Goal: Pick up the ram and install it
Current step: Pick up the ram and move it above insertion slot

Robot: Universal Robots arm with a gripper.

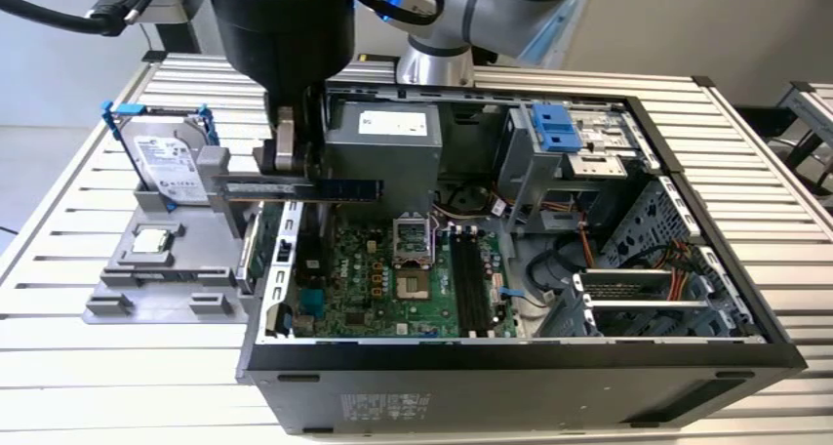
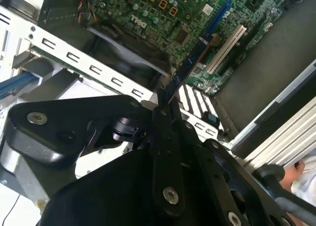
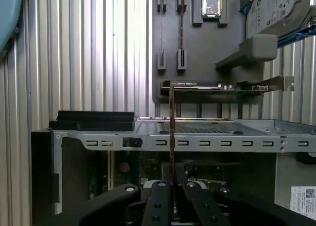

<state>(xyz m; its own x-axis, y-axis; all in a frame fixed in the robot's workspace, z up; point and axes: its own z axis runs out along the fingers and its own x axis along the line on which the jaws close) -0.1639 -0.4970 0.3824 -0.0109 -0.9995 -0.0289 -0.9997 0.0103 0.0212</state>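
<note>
Inventory of print:
- hard drive [image 1: 163, 162]: white label, print unreadable.
- power supply [image 1: 393, 123]: white sticker, unreadable.
- ram [image 1: 341, 186]: pale label marks, illegible.
- motherboard [image 2: 139, 19]: white logo lettering, seen inverted.
- case front [image 1: 390, 406]: grey printed sticker, illegible.
- expansion card [image 3: 190, 83]: pale edge lettering, illegible.
- coded sticker [image 3: 302, 195]: white, print illegible.

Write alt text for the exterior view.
The arm's gripper grips the ram, holding it level over the edge of an open computer case with its motherboard exposed. At the exterior view's left, a hard drive stands in a grey fixture.
</note>
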